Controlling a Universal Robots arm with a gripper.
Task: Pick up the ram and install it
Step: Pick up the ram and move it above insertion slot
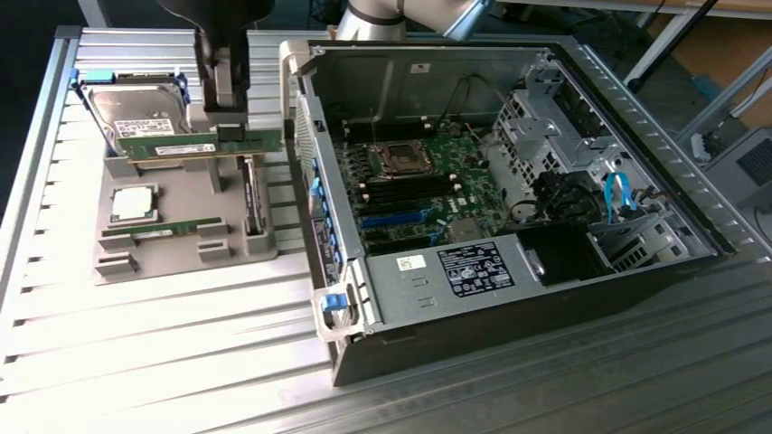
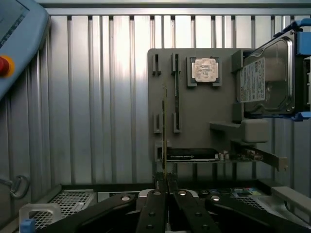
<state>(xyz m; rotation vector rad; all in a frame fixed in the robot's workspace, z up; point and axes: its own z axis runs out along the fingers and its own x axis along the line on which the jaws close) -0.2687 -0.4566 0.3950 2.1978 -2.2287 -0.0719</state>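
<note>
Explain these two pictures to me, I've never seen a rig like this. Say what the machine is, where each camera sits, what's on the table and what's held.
This is one robot arm ending in two fingers. One picture comes from a camera off the arm, looking down on the slatted table; the other from a camera on the wrist, looking past the fingers. On the table sit an open computer case, its motherboard exposed, and a grey tray. The tray carries a hard drive, a silver CPU chip, a dark expansion card and a spare memory stick. The fingers are shut on the ram, a green stick held above the tray.
</note>
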